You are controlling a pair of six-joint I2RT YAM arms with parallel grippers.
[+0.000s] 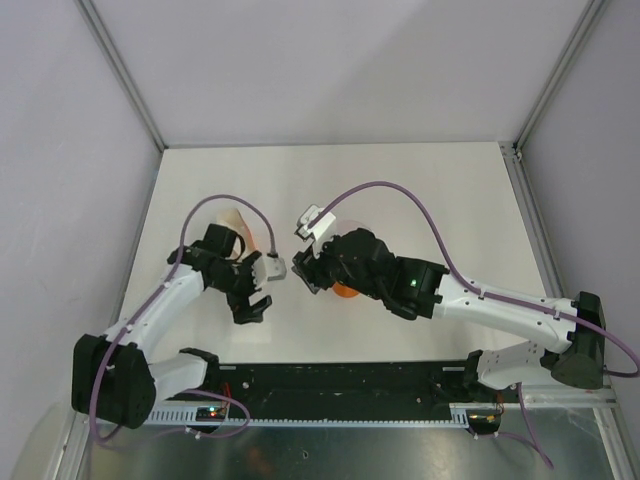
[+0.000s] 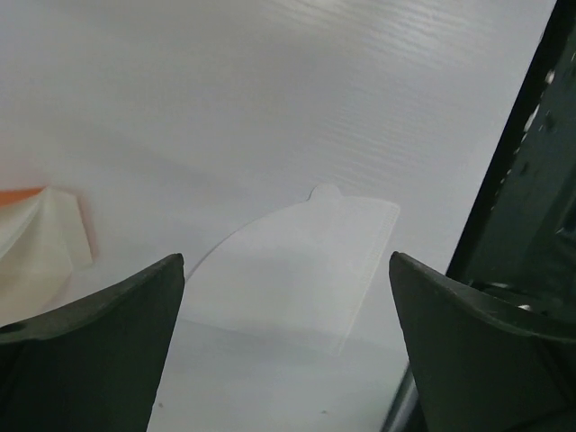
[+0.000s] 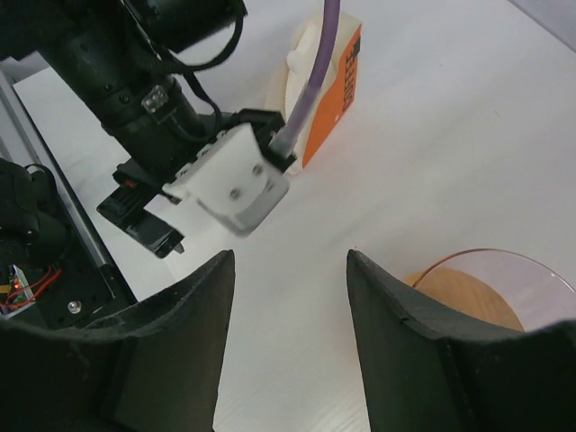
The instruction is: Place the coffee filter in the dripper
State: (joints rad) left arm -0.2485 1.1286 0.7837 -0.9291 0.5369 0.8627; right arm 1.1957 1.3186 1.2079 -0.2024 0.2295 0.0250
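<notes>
Left claw (image 2: 286,270) agape, coffee filter (image 2: 310,238) between (hidden overhead)

The coffee filter (image 2: 297,270) lies flat on the white bench (image 2: 270,90), a thin white paper fan with a small tab on its edge. The dripper (image 3: 472,292), translucent pinkish-orange, stands with its round rim upward, only partly in view.

Under the right arm (image 1: 420,285), the dripper (image 1: 345,292) shows only an orange sliver from above, its rim cropped in the right wrist view.

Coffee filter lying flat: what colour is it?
White; the coffee filter shows best from the left wrist.
</notes>
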